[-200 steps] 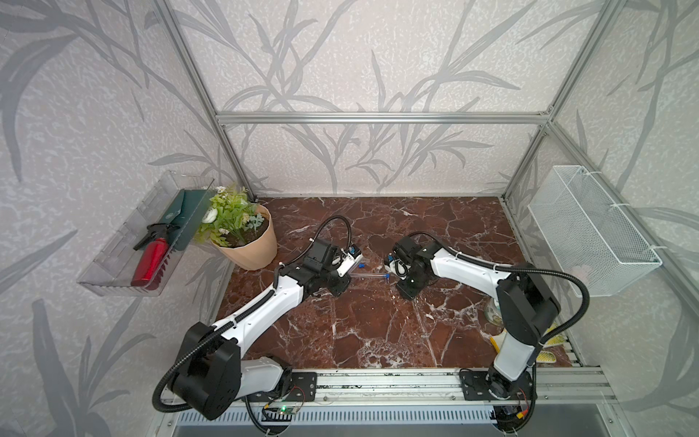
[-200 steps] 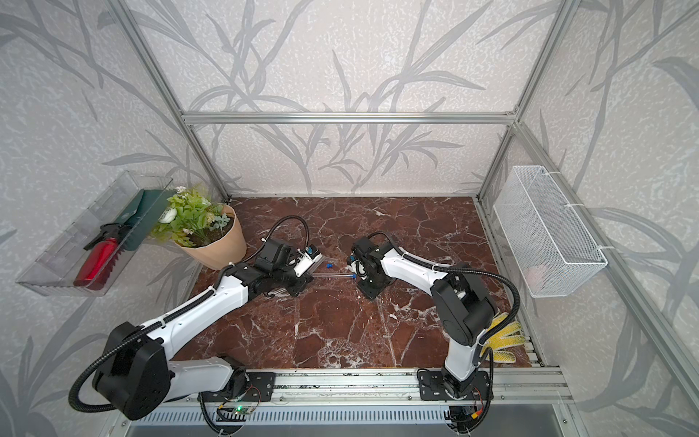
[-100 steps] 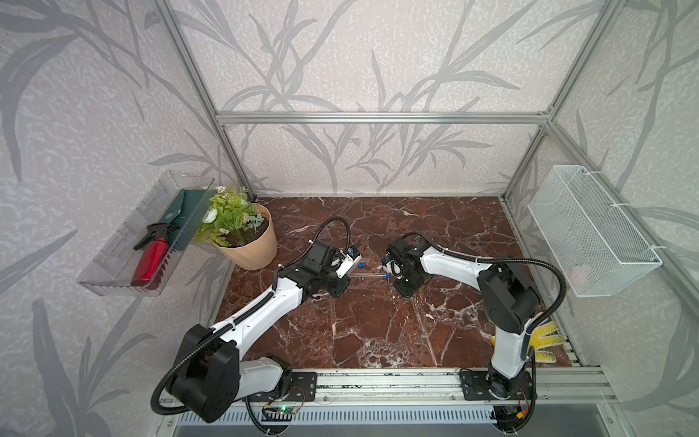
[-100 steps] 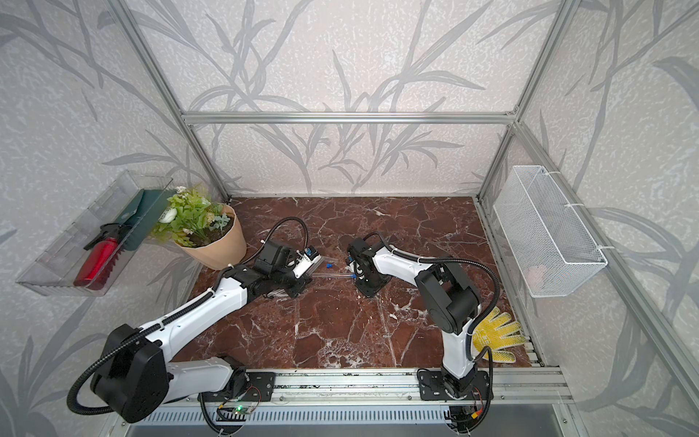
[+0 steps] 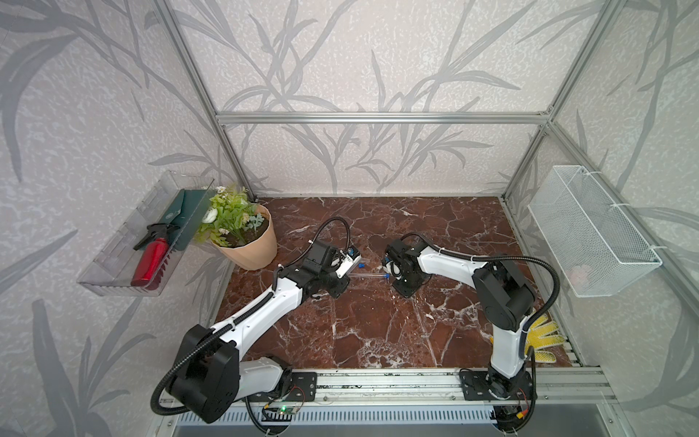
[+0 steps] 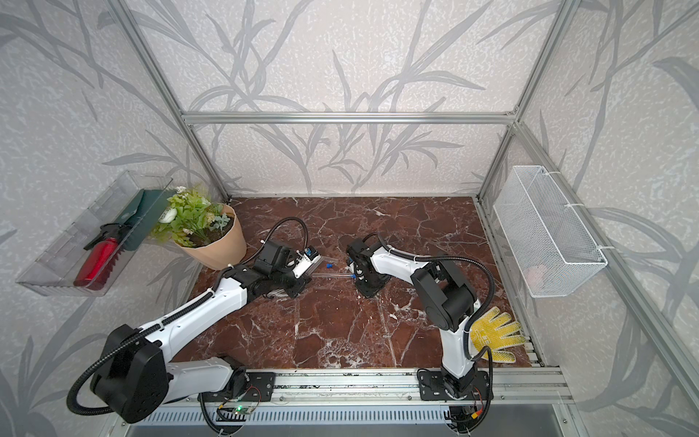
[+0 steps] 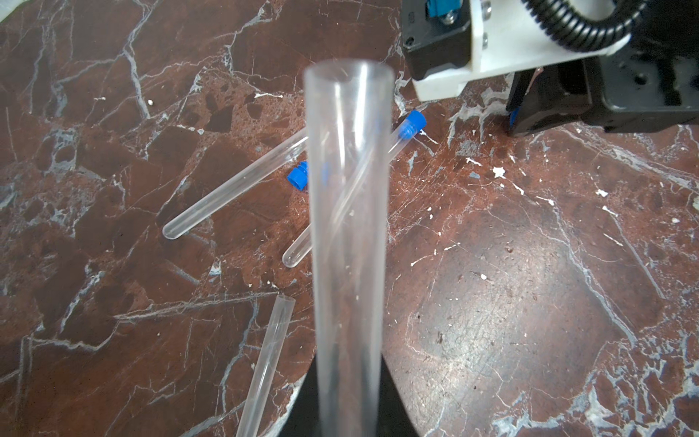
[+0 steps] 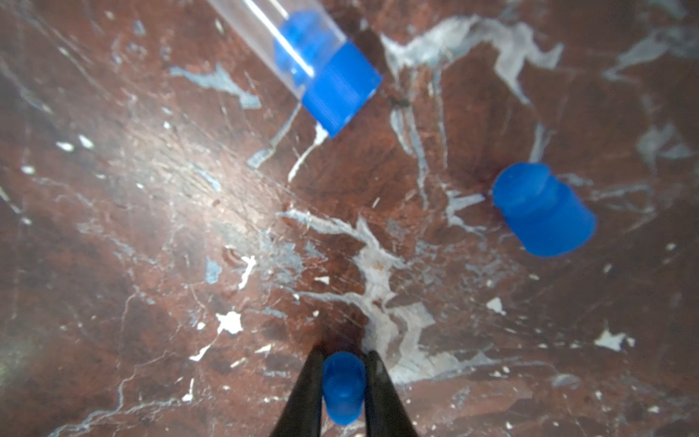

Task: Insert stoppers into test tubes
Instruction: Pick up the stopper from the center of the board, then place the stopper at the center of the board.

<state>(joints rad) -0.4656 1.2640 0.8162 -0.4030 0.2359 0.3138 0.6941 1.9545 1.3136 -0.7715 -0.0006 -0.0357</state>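
My left gripper is shut on a clear test tube, whose open mouth faces away from it. My right gripper is down at the marble floor, shut on a blue stopper. Close by lie a stoppered test tube with its blue cap, and a loose stopper. In the left wrist view, two more open tubes and another loose stopper lie on the floor. In both top views the left gripper faces the right gripper.
A potted plant stands at the back left beside the left arm. On the left wall a clear tray holds a red bottle; a white wire basket hangs on the right wall. A yellow glove lies by the right arm's base.
The right gripper has closed on the blue stopper at the floor, and the right arm's elbow has shifted. The left arm has kept still with its tube.
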